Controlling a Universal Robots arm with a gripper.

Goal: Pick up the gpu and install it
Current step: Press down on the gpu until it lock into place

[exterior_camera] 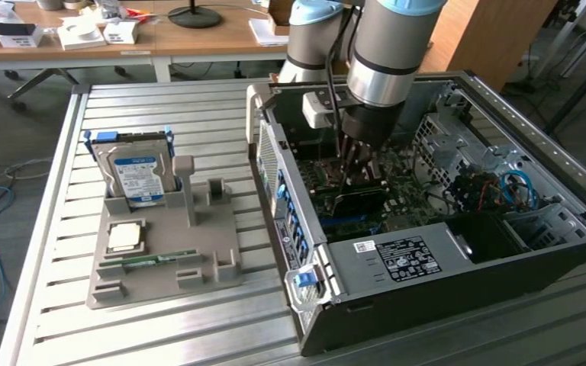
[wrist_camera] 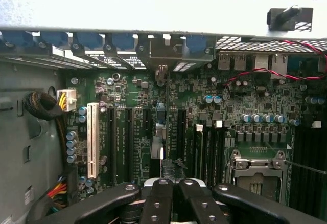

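You have a slatted metal bench [exterior_camera: 201, 328] carrying two things directly. Toward its edge on the exterior view's left sits a grey moulded fixture tray [exterior_camera: 171, 255], flat on the slats. Beside it, along the opposite edge, an open black computer case [exterior_camera: 445, 267] lies on its side, reaching almost to the near edge. A narrow strip of bare slats separates tray and case.
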